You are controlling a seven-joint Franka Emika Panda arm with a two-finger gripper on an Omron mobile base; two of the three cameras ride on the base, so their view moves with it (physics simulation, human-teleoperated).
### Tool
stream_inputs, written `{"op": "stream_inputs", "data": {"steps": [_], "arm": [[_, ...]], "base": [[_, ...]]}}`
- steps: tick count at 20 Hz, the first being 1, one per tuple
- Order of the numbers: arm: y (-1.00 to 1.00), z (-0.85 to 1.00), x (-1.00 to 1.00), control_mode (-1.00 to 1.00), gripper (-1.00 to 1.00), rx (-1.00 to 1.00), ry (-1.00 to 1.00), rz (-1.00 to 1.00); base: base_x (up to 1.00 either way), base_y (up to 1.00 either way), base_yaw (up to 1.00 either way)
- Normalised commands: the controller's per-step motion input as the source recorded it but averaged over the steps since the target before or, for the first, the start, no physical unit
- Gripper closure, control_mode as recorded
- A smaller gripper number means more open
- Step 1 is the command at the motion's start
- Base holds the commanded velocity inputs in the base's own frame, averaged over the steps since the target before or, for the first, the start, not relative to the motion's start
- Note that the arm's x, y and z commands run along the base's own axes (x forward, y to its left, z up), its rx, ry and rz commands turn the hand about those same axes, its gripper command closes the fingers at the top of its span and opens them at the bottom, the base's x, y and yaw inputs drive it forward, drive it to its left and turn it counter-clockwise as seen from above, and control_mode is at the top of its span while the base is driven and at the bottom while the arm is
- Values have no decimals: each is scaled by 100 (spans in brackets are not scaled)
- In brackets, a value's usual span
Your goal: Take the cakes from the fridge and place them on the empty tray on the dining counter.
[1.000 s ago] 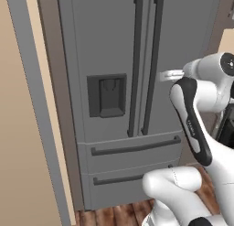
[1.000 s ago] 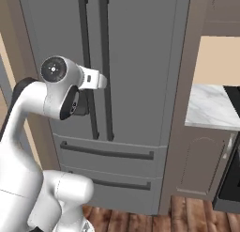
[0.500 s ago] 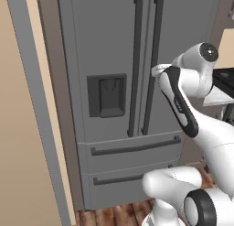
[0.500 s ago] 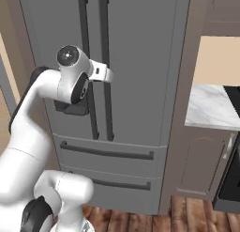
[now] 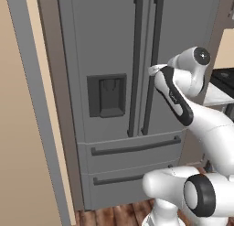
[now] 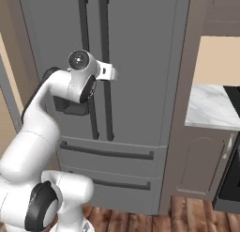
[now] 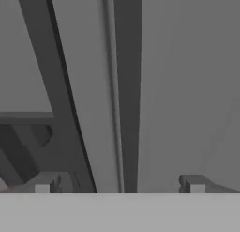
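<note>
The grey fridge (image 5: 109, 46) stands in front of me with both upper doors shut. The cakes are hidden behind them. The tray and the dining counter are out of view. My gripper (image 5: 153, 68) is stretched out at mid-door height, close to the right door's long dark handle (image 5: 153, 60). From the other side, the gripper (image 6: 112, 73) sits just in front of that handle (image 6: 106, 48). In the hand view the gripper (image 7: 119, 186) is open, its fingertips (image 7: 44, 184) spread wide. The right handle (image 7: 127, 85) runs up between them, and the left handle (image 7: 56, 85) slants beside it.
The dark dispenser recess (image 5: 107, 94) is set in the left door, with two drawers (image 5: 135, 149) below. A beige wall and grey frame (image 5: 27, 106) stand at the left. To the right are a marble-topped cabinet (image 6: 211, 106) and a dark oven (image 6: 230, 179).
The arm has swung forward and to the left, bringing the hand from beside the right door up to its handle. The jaws stayed open.
</note>
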Motion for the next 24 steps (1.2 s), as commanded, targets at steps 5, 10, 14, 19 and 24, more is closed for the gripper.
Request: {"op": "stream_inputs", "data": {"steps": [5,10,14,19,24], "arm": [[0,-17,54,-100,-100,0,0,0],[-4,-7,54,-100,-100,0,0,0],[-8,-10,49,-100,-100,0,0,0],[-2,-17,53,-100,-100,0,0,0],[-1,-21,57,-100,-100,0,0,0]], "base": [[0,0,0],[0,0,0],[0,0,0],[0,0,0],[0,0,0]]}}
